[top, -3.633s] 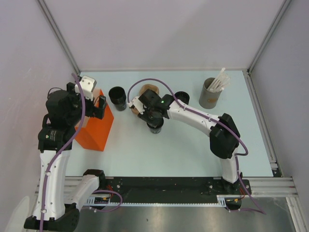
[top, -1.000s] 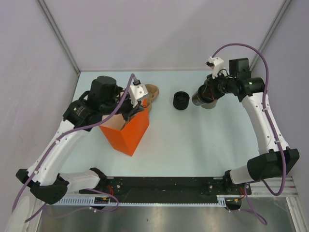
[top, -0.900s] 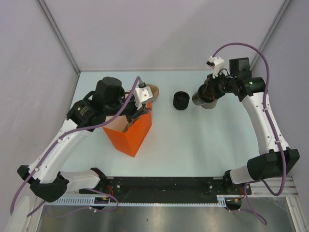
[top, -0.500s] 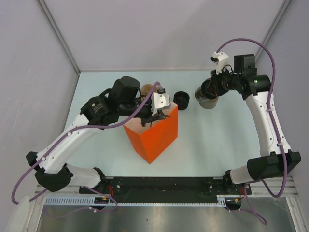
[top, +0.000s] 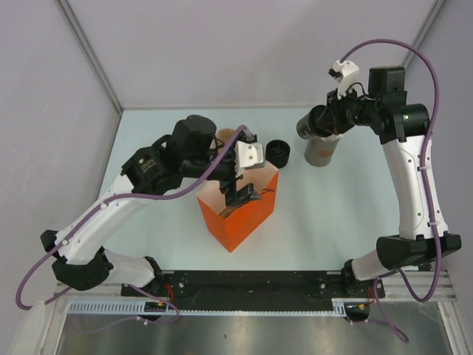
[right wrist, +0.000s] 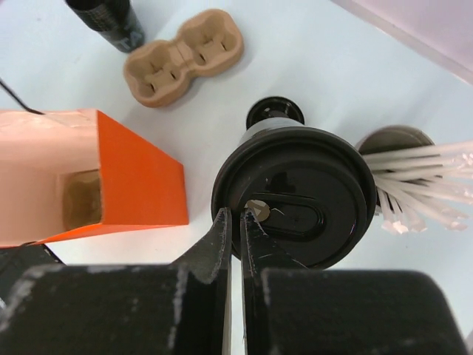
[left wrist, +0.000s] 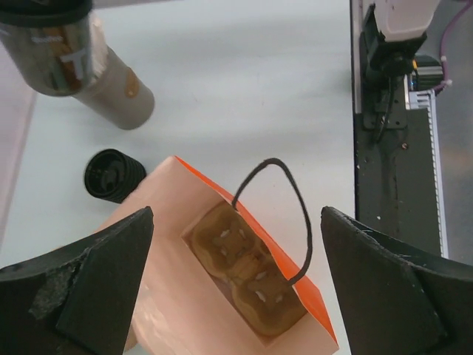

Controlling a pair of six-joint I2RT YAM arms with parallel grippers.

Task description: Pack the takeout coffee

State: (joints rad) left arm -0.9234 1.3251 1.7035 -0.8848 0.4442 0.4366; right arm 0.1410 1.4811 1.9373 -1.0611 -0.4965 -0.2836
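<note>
My right gripper (top: 327, 118) (right wrist: 240, 214) is shut on the lid rim of the black takeout coffee cup (top: 312, 123) (right wrist: 295, 194), holding it in the air next to the grey-brown cylinder of white sticks. It also shows at the top left of the left wrist view (left wrist: 46, 21). My left gripper (top: 241, 185) (left wrist: 235, 216) is wide open and empty, just above the mouth of the orange paper bag (top: 240, 214) (left wrist: 177, 310) (right wrist: 126, 170). The bag stands upright mid-table. A brown pulp cup carrier (left wrist: 247, 277) lies in its bottom.
A stack of black lids (top: 278, 151) (left wrist: 113, 174) (right wrist: 275, 115) stands between bag and cylinder (top: 320, 150) (left wrist: 112, 90). Another pulp carrier (right wrist: 183, 57) lies on the table behind the bag, with a dark cup-like object (right wrist: 107, 22) beyond it. The bag's black handle loop (left wrist: 299, 214) sticks up.
The left arm has moved the orange bag right toward mid-table, and its gripper now hovers open over the bag's mouth. The right gripper has risen with the cup.
</note>
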